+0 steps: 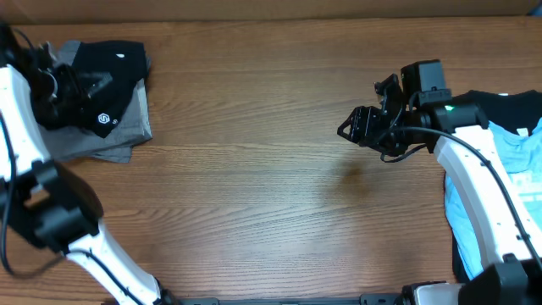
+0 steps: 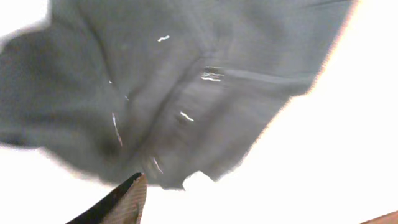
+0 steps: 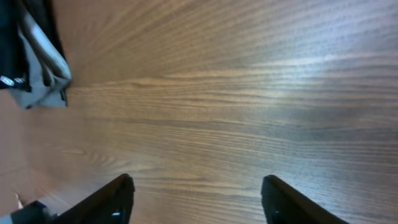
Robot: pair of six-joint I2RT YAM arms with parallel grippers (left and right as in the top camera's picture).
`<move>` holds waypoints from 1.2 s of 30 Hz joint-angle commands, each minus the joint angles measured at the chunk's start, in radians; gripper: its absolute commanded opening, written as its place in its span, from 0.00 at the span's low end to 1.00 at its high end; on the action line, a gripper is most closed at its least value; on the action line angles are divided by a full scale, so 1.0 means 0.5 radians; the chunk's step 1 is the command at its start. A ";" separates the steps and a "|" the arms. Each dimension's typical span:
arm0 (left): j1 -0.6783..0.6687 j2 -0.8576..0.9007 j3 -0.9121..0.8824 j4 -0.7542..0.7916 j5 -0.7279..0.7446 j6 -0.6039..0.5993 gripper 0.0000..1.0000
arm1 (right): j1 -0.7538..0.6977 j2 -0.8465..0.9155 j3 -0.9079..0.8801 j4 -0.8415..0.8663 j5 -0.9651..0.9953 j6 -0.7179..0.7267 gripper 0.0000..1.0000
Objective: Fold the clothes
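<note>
Overhead view is evenly lit and sharp; left wrist view blurs the clothes (image 2: pixel 186 93), white glare filling 3 to 6 o'clock.

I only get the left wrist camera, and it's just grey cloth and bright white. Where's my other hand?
Observer: The right gripper is over bare wooden table, right of the middle.
Operator: Is it holding a shirt?
Observer: No. Its fingers stand apart with only wood between them.
Operator: Are there more clothes over there?
Observer: Yes, a light blue shirt lies at the table's right edge, partly under the right arm.
</note>
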 commanded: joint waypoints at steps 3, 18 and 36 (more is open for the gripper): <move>-0.161 -0.694 0.113 -0.158 0.069 0.170 0.65 | -0.005 -0.352 0.043 0.026 0.214 -0.011 0.80; -0.755 -1.365 0.010 -0.842 0.062 0.243 1.00 | -0.005 -1.212 0.043 0.031 0.718 -0.011 1.00; -1.429 -1.547 -0.327 -0.842 -0.494 0.042 1.00 | -0.005 -1.079 0.041 -0.050 0.718 -0.011 1.00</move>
